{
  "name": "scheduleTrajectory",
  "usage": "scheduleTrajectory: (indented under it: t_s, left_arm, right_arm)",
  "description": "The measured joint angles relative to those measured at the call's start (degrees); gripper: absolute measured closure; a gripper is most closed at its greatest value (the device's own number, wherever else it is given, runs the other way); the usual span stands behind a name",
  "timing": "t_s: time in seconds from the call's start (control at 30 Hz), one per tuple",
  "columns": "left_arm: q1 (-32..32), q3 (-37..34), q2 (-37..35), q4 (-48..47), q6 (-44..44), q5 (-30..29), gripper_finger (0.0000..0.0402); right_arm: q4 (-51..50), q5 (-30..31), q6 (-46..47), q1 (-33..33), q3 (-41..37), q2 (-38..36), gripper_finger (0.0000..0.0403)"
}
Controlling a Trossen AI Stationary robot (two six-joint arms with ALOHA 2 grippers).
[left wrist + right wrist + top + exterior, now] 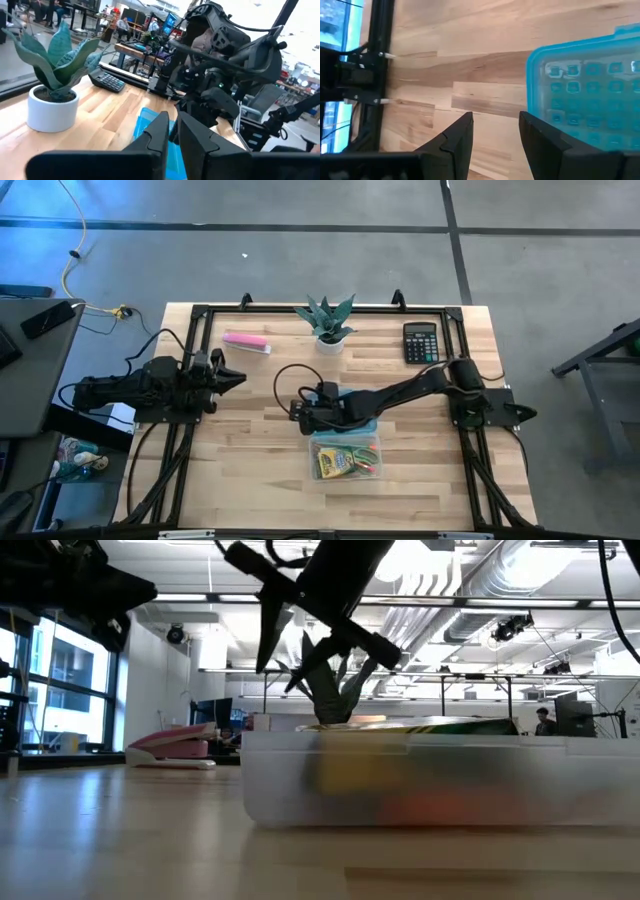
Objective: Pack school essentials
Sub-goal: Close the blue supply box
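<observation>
Dark right arm's fingers (495,132) apparently parted.

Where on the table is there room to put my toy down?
Bare wood lies in front of the left gripper, beside the clear box, and on the box's other side, in front of the right arm's base. It is crowded mid-table, where the right gripper hangs by the blue lid, and along the back: pink bar, plant, calculator.

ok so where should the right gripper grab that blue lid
Probably by its rim edge nearest the open right gripper, coming down from above: the blue lid lies flat on the table, too wide to span, so only a thin edge offers a pinch.
</observation>
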Motion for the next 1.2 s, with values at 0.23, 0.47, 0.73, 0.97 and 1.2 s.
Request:
scheduleTrajectory:
  t_s: [0.23, 0.47, 0.73, 0.97, 1.2]
  left_arm:
    - [0.0, 0.0, 0.4, -0.2, -1.8, -0.3, 0.0311]
    - [0.0, 0.0, 0.4, -0.2, -1.8, -2.7, 0.0233]
    - [0.0, 0.0, 0.4, 0.1, -8.8, -3.3, 0.0200]
    - [0.0, 0.0, 0.4, 0.4, -11.4, -3.0, 0.0200]
    - [0.0, 0.0, 1.0, 3.5, -9.6, 0.1, 0.0200]
  right_arm:
    - [-0.8, 4.2, -0.8, 0.7, 0.0, -2.0, 0.0253]
    - [-5.1, 7.0, -1.1, 1.4, 0.0, -4.7, 0.0253]
    - [-15.1, 12.8, -1.4, 2.3, 0.0, -9.6, 0.0253]
    - [-24.7, 13.2, -1.5, 2.5, 0.0, -12.6, 0.0253]
    - [-35.4, 13.2, -1.5, 2.6, 0.0, -15.2, 0.0253]
